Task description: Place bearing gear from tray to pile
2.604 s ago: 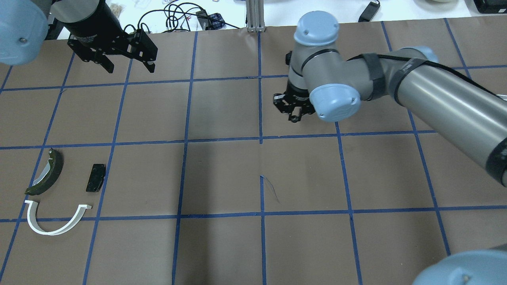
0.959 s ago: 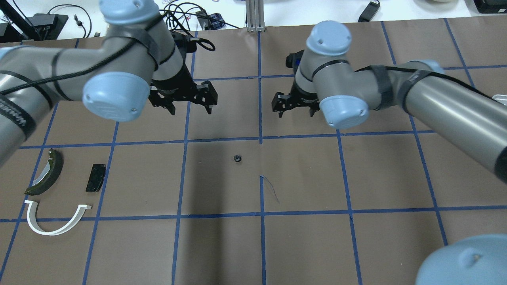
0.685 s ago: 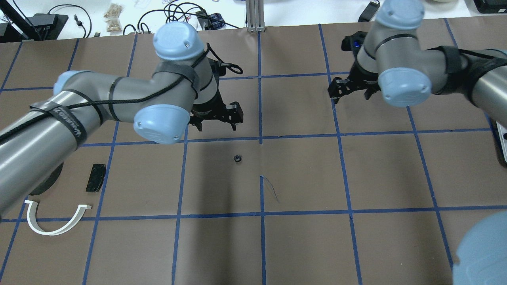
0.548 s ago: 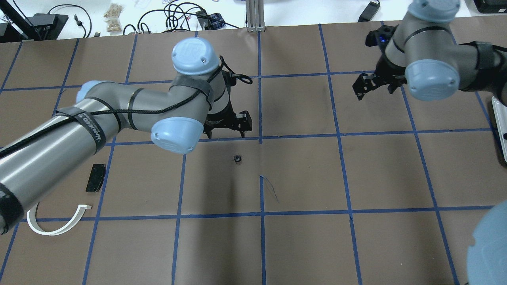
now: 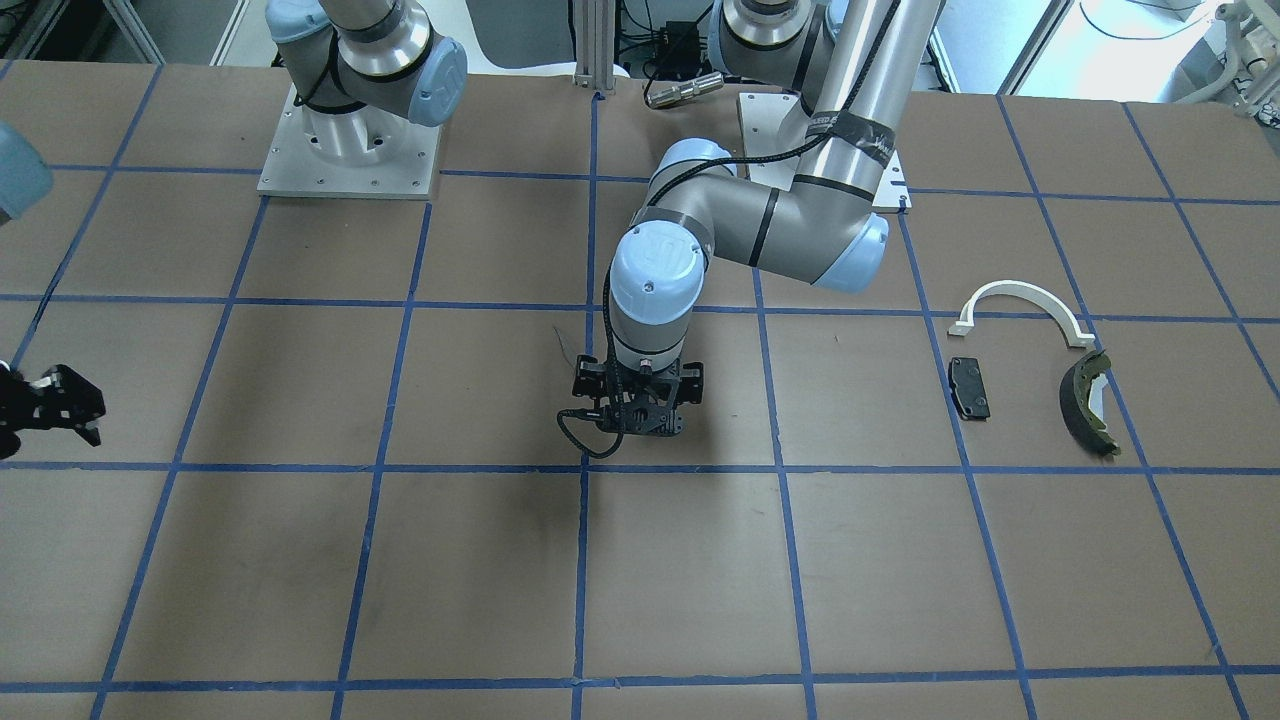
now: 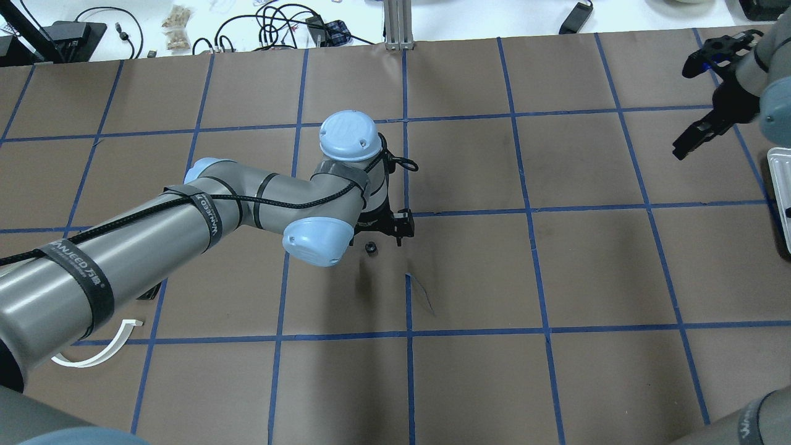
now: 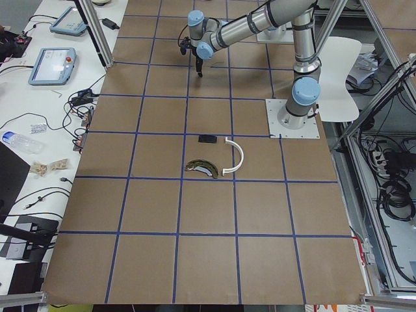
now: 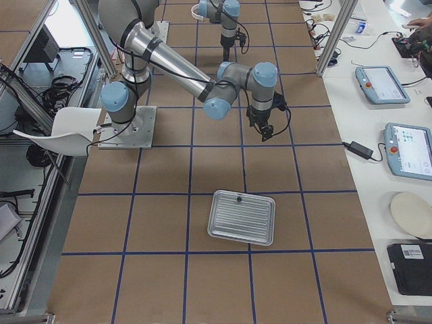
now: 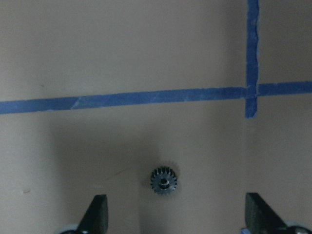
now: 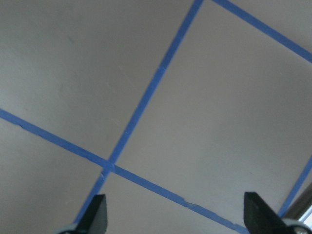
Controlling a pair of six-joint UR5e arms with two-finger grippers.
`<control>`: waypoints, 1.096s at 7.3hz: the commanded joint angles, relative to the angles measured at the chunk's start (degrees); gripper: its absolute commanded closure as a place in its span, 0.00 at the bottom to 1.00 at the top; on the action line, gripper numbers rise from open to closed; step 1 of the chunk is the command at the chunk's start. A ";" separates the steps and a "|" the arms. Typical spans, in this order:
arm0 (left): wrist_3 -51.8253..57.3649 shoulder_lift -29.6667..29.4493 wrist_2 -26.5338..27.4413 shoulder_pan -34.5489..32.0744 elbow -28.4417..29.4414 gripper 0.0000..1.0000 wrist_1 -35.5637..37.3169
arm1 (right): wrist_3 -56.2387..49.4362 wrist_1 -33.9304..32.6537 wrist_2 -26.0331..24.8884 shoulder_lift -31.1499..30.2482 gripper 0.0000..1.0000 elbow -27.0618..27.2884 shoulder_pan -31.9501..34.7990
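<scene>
The bearing gear (image 6: 371,248) is a small dark toothed ring lying on the brown paper near the table's middle. It also shows in the left wrist view (image 9: 164,181). My left gripper (image 9: 176,217) is open and empty, hovering just above the gear, which lies between and slightly ahead of the fingertips. In the front view the left gripper (image 5: 640,415) hides the gear. The pile holds a black pad (image 5: 968,387), an olive brake shoe (image 5: 1088,405) and a white arc (image 5: 1020,300). My right gripper (image 10: 175,217) is open and empty over bare paper at the far right (image 6: 695,139).
A ribbed metal tray (image 8: 241,217) lies on my right side, its edge showing in the overhead view (image 6: 780,198). My left arm covers the brake shoe and most of the pad overhead; part of the white arc (image 6: 93,355) shows. Blue tape lines grid the paper.
The right gripper has left the gear on the table and swung away to the right. The left arm has swept in from the back left and come down over the gear.
</scene>
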 commanded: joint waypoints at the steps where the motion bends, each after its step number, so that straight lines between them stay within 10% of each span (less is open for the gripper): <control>1: -0.21 -1.26 0.22 -0.68 -2.01 0.00 4.55 | -18.46 -0.16 -1.07 0.22 0.00 -0.05 -7.18; 3: 0.06 -1.44 0.39 -0.59 -2.55 0.03 4.57 | -30.28 -0.51 -0.72 1.79 0.00 -0.13 -12.37; 4: 0.32 -1.44 0.39 -0.42 -2.47 0.38 4.65 | -34.24 -0.51 -0.29 3.03 0.00 -0.31 -15.53; 5: 1.02 -1.35 0.31 -0.15 -1.94 0.94 4.57 | -39.07 -0.60 -0.11 3.21 0.00 0.04 -17.22; 8: 1.20 -1.09 0.31 -0.15 -1.85 1.00 4.65 | -53.65 -1.82 0.15 7.32 0.00 -0.05 -21.17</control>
